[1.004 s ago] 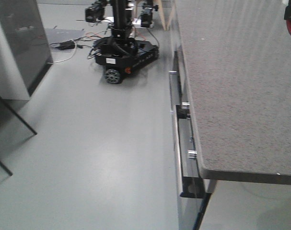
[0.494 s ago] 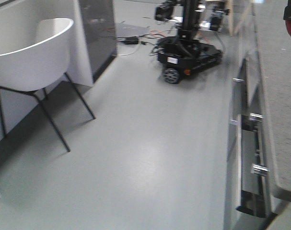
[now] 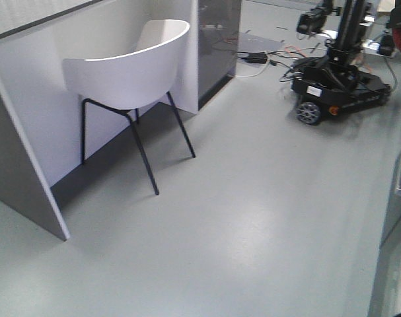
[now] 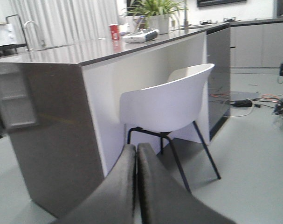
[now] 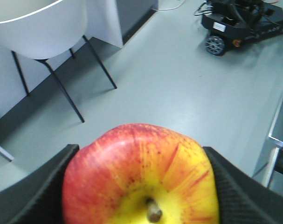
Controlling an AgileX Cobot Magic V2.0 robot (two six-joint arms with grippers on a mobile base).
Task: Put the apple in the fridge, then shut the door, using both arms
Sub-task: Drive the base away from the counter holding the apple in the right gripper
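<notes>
You are carrying the apple (image 5: 141,177) clamped in the right gripper (image 5: 141,186); the left gripper (image 4: 136,186) is sitting closed, empty; no fridge is showing, so finding it is coming next.

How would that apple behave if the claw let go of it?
Probably firm: the apple shows no dent where the right claw squeezes it. Its smooth skin looks somewhat slippery. Being round, it would likely roll if set down.

No legible text in any view. White label (image 3: 314,91) on the base of the wheeled black robot (image 3: 342,89): too small to read. Red can (image 4: 113,31) on the countertop (image 4: 62,50): pale marking, blurred, unreadable.
</notes>
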